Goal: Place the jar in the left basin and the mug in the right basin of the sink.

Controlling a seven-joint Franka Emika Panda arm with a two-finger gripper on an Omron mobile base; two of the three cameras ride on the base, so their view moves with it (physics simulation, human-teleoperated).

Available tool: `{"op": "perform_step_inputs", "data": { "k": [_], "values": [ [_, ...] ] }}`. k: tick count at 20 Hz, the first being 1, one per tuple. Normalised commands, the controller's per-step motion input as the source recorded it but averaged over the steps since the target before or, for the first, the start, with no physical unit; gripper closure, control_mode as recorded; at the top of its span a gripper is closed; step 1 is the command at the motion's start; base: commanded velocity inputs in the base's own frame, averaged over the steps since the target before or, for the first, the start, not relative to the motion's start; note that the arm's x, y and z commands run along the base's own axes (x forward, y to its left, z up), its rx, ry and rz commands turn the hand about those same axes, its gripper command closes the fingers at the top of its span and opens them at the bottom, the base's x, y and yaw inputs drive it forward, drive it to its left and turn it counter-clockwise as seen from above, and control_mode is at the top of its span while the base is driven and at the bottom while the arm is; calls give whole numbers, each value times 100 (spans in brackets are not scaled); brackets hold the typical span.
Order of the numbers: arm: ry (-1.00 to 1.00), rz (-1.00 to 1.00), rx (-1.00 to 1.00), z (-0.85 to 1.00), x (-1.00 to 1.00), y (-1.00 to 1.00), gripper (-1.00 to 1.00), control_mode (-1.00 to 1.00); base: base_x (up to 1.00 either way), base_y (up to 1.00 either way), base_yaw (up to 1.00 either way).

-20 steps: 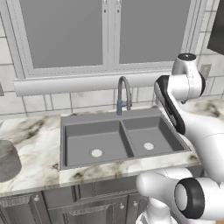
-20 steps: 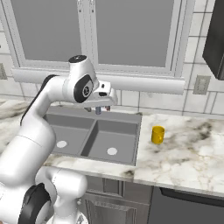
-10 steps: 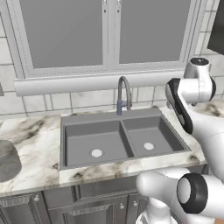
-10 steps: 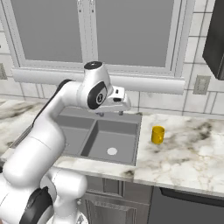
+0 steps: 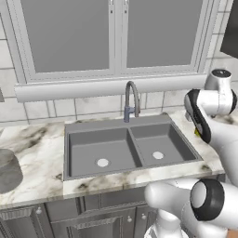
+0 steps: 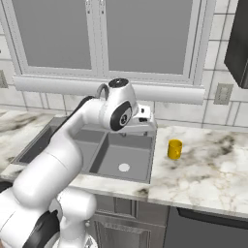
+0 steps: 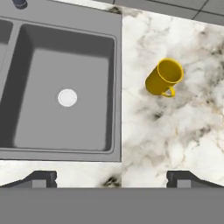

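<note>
On a marble counter point(image 6: 208, 174) beneath a wide window, a dark grey double sink point(image 5: 128, 148) is set into the stone, with a curved grey faucet point(image 5: 132, 100) rising behind its central divider. The left basin point(image 5: 98, 151) is the wider one and the right basin point(image 5: 159, 143) the narrower; each has a round pale drain. The mug point(image 6: 175, 149), small and yellow-orange, stands upright on the counter to the right of the sink, apart from its rim. In the hand view the mug point(image 7: 163, 78) shows its open mouth and its handle, with the right basin point(image 7: 65, 96) beside it. The jar point(image 5: 8, 169), large, grey and translucent, stands on the counter well to the left of the sink, partly cut off by the picture's edge. The white arm reaches over the sink's right side, and the gripper point(image 7: 111, 178) hangs above the counter's front edge with its jaws spread wide, gripping nothing.
</note>
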Motion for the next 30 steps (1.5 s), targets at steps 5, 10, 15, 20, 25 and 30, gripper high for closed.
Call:
{"op": "perform_step_inputs", "data": {
  "k": [5,10,15,20,25,30],
  "values": [
    [0,0,0,-30,0,-34,-100,-100,0,0,0],
    [0,0,0,-25,1,-35,-100,-100,0,0,0],
    [0,0,2,-28,0,-40,-100,-100,0,0,0],
    [0,0,6,-31,5,-37,-100,-100,0,0,0],
    [0,0,3,-27,15,-28,-100,-100,0,0,0],
    [0,0,0,-18,25,-16,-100,-100,0,0,0]
  ]
}}
